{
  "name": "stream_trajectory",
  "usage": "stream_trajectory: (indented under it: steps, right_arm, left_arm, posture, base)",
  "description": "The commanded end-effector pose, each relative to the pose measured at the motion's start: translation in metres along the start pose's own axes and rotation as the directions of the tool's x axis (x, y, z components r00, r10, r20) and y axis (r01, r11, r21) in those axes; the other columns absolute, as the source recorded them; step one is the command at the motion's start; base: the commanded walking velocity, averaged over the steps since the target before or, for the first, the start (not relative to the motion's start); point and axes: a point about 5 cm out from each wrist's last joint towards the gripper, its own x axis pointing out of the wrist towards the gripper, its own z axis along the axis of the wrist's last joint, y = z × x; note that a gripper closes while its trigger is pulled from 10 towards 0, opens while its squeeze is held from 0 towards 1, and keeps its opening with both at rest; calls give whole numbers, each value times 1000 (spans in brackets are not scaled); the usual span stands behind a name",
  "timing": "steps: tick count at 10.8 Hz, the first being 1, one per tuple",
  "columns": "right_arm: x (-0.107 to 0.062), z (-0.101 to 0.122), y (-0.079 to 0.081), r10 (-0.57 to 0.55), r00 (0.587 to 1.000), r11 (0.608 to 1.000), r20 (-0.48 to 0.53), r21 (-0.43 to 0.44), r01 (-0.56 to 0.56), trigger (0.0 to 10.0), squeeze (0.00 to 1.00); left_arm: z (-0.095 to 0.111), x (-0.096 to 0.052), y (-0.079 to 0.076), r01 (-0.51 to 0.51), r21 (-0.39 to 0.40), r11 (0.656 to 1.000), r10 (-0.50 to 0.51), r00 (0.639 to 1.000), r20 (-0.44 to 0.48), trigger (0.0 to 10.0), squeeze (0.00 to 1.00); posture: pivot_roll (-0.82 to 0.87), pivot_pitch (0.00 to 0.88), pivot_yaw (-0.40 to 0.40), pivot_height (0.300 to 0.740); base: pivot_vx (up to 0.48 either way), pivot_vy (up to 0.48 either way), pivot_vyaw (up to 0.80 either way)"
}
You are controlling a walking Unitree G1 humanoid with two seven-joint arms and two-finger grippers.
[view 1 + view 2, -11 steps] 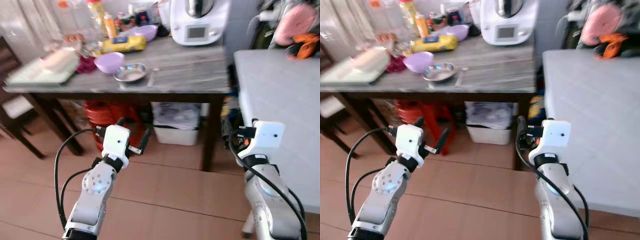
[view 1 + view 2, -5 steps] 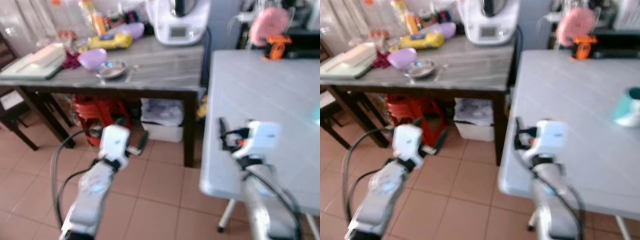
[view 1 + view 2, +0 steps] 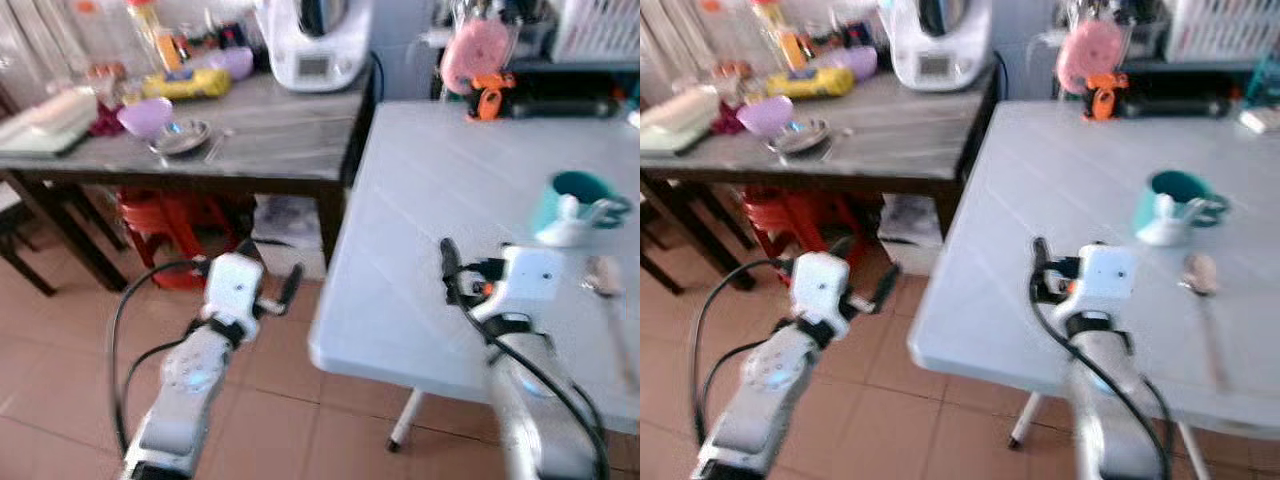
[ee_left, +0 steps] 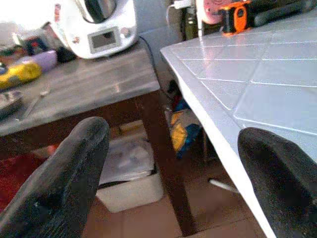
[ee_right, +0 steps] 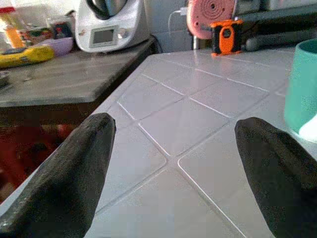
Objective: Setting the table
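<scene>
Over the pale tiled surface (image 3: pixel 440 190), the right claw (image 5: pixel 171 163) is held spread and empty.
A teal mug (image 3: pixel 572 197) is seen ahead; the left claw (image 4: pixel 168 168) is likewise spread beside the surface's edge.

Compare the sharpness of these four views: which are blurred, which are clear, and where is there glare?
Left and right eye views: soft motion blur, smearing the teal mug and spoon. Left wrist view: fairly sharp on the white table, with bright glare at the top left. Right wrist view: clear tile lines, gripper fingers looming dark and out of focus.
</scene>
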Motion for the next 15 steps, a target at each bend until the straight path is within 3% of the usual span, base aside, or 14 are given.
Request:
stream_trajectory:
  steps: [1,4,5,6,7,8,12,15]
  right_arm:
    - [1,3,0,0,1000,1000,11,-4,0,10000,0]
    - [1,3,-1,-7,1000,1000,10,-3,7,10000,0]
    - [-1,3,1,-7,1000,1000,3,6,7,10000,0]
    - [-4,2,3,-6,1000,1000,-3,16,6,10000,0]
    - [-9,-1,5,-8,1000,1000,-16,23,8,10000,0]
    - [-12,-3,6,-22,999,999,-29,31,23,10000,0]
    - [-19,-20,8,-57,987,997,-153,47,65,10000,0]
    - [-27,-31,3,-104,964,994,-246,2,108,10000,0]
  left_arm:
    - [2,1,0,3,-6,1000,-3,1000,9,10000,0]
    - [1,1,-1,12,-4,1000,-12,1000,6,10000,0]
    - [1,0,-2,38,-51,998,-37,999,15,10000,0]
    - [-2,-3,-8,123,-77,989,-124,992,-10,10000,0]
    - [-5,-9,-16,251,-139,958,-254,967,-9,10000,0]
    - [-5,-12,-21,321,-137,937,-326,945,-10,10000,0]
    - [-6,-13,-24,382,-166,909,-390,921,-20,10000,0]
    - [-8,-16,-25,400,-181,898,-410,912,-18,10000,0]
  posture:
    - [-143,38,158,740]
    - [-145,36,158,740]
    - [-145,40,155,740]
    - [-147,45,155,740]
    - [-150,49,157,740]
    - [-153,54,159,740]
    - [-159,71,160,740]
    - [-158,85,151,740]
  base:
    - [0,-375,0]
    - [0,-374,0]
    - [0,0,0]
    - [0,0,0]
    - [0,0,0]
    - [0,0,0]
    - [0,0,0]
    - [0,0,0]
